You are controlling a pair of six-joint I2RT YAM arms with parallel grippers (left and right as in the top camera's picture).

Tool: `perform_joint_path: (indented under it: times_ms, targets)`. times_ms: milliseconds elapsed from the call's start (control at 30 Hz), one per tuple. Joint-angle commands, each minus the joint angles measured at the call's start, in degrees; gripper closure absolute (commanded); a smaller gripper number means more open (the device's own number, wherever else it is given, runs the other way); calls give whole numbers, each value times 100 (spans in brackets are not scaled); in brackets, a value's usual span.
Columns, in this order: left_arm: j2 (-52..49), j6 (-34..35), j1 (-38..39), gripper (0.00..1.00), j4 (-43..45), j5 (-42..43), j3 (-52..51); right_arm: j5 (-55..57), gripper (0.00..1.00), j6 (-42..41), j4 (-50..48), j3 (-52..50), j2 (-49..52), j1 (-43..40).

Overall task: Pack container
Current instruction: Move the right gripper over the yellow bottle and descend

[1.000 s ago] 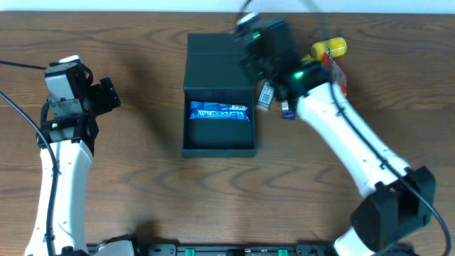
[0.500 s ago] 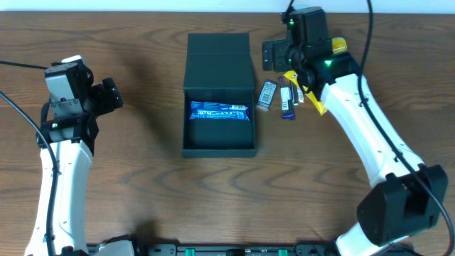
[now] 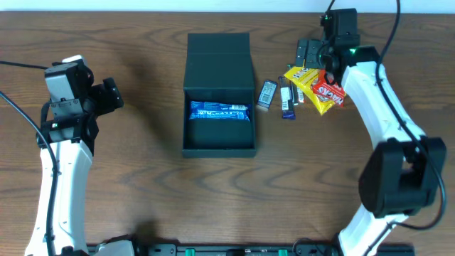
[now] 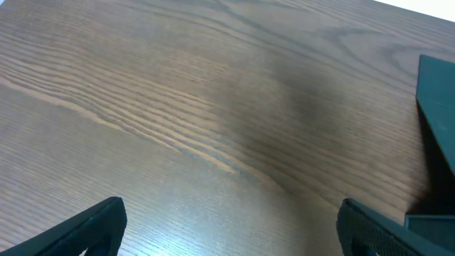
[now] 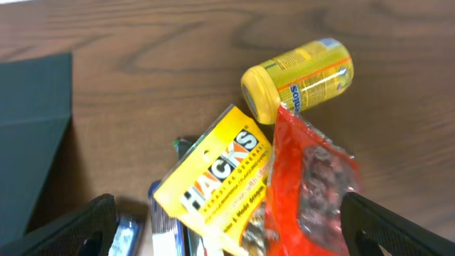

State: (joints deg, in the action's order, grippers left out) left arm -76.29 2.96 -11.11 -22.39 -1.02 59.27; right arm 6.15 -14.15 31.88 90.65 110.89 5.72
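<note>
Right gripper (image 3: 311,54) jaws spread wide, gripping nothing. A second ago it hung over the far right corner of the matte black square cardboard container (image 3: 217,62); now it is right of it, above the yellow HACKS packet (image 5: 213,178) and red crinkly packet (image 5: 313,178). Left gripper (image 4: 227,227) released too, left of container, unmoved. Container opening up, flap lid laid out toward far edge — long axis near-to-far; blue wrapped bar (image 3: 219,110) inside.
</note>
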Motion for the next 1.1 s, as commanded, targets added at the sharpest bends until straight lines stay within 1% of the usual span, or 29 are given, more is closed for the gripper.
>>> perform_joint_path:
  times_ms: [0,67,133,233,333,400,467,533,633,767,1067]
  targets:
    - [-11,4,-20,5,-4,68,144,-94,1,-616,-81,315,118,-83]
    - [-11,4,-22,5,-2,66,144,-101,1,-616,11,756,321,-85]
    - [-11,4,-22,4,-2,68,144,-50,1,-481,254,1464,699,-96]
    - [-11,4,-20,5,-9,66,144,-15,1,-258,1069,3226,1720,-195]
    - [-11,4,-20,4,-15,66,144,52,1,-225,1818,4896,2732,-380]
    - [-11,4,-22,5,-15,66,144,46,1,-229,2153,5718,3281,-525]
    - [-11,2,-22,5,-15,63,144,-74,1,-234,2374,6269,3718,-656]
    - [-11,4,-22,5,-15,63,144,-254,1,-236,2428,6476,3998,-752]
    - [-11,2,-22,5,-7,63,144,-219,1,-177,2387,6476,4183,-793]
    - [-11,2,-22,5,-4,63,144,-68,1,22,2302,6472,4293,-793]
    - [-11,4,-22,5,-2,63,144,-33,1,560,2496,6446,4535,-761]
